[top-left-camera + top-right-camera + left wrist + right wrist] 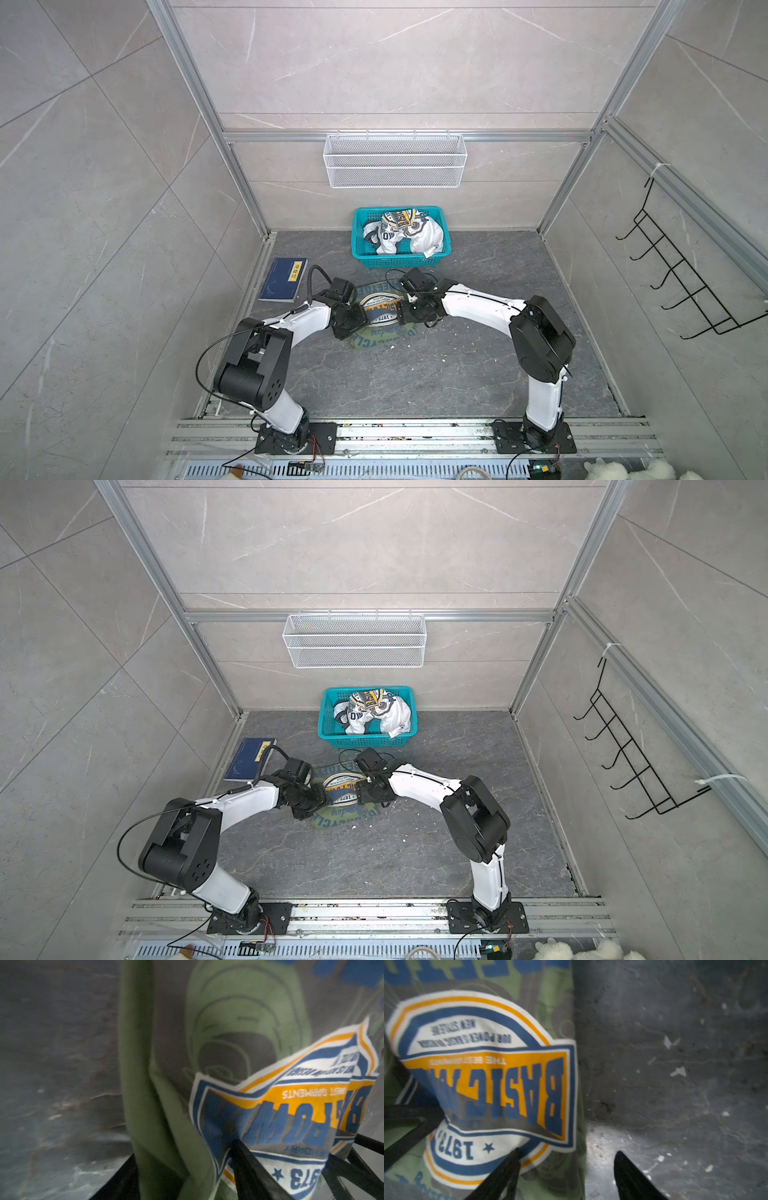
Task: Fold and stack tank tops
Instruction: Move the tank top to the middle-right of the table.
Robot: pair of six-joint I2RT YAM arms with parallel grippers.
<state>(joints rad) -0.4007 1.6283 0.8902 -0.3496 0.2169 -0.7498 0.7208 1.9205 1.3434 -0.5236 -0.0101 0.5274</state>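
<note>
The olive green tank top (380,332) (332,816) lies folded on the dark table with its "1973" badge face up. My left gripper (362,318) (327,798) is at its left edge and my right gripper (400,311) (360,791) at its right edge, the two facing each other across the badge. In the left wrist view a raised fold of the green tank top (158,1126) stands between the open jaws of the left gripper (184,1148). The right gripper (568,1150) is open and straddles the green tank top's (566,1167) edge. The white tank top (424,239) (397,719) lies crumpled in the teal basket.
The teal basket (358,249) (325,729) stands at the back of the table. A blue book (284,279) (249,759) lies at the left edge. A white wire basket (395,160) hangs on the back wall and a black hook rack (681,266) on the right wall. Small white scraps (678,1072) dot the table.
</note>
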